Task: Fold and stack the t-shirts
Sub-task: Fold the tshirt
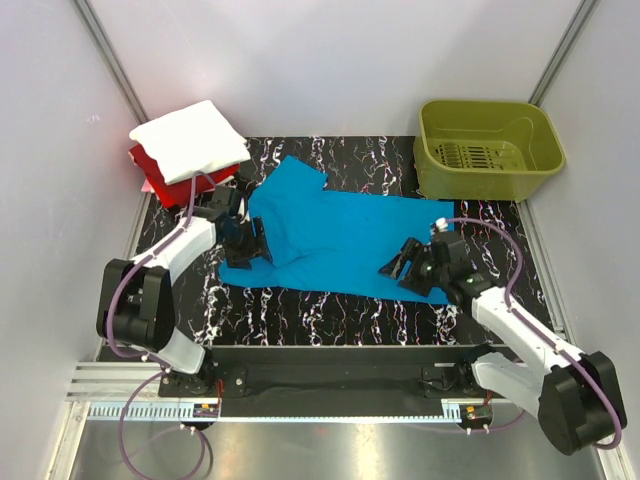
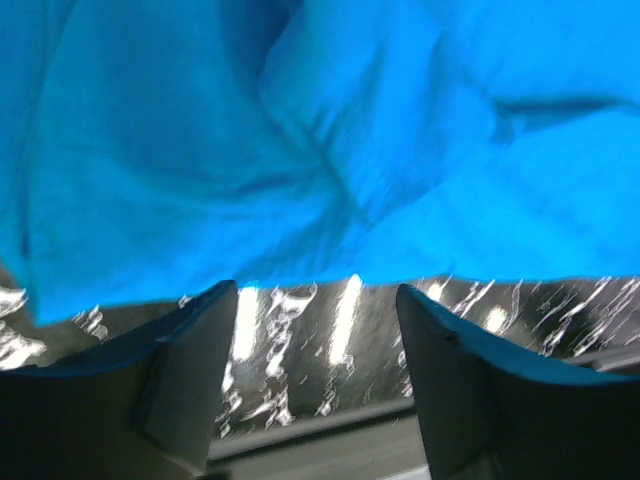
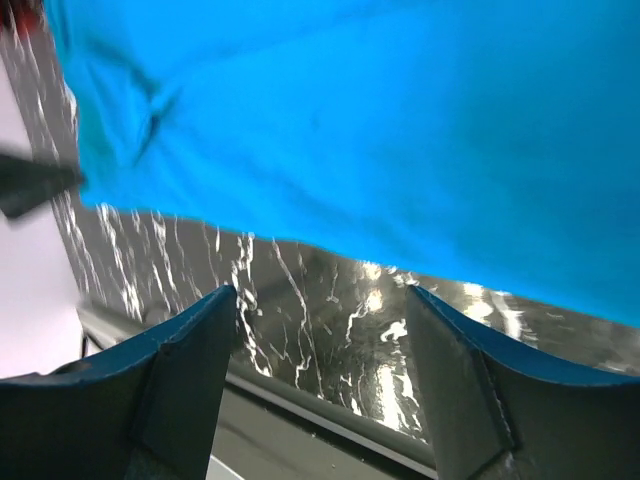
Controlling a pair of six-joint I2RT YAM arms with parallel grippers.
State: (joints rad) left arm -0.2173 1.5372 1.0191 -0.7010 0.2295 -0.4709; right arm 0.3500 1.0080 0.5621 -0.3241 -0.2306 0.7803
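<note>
A turquoise-blue t-shirt lies spread on the black marbled mat, one sleeve pointing to the back left. A folded white t-shirt rests on a folded red t-shirt at the back left corner. My left gripper is at the blue shirt's left end, open, with the cloth edge just beyond its fingertips and only mat between them. Over at the shirt's near right edge my right gripper is open too, the blue cloth lying ahead of its empty jaws.
An olive-green plastic basket stands at the back right, partly off the mat. The black marbled mat has bare surface in front of the blue shirt. White walls close in on the left, back and right.
</note>
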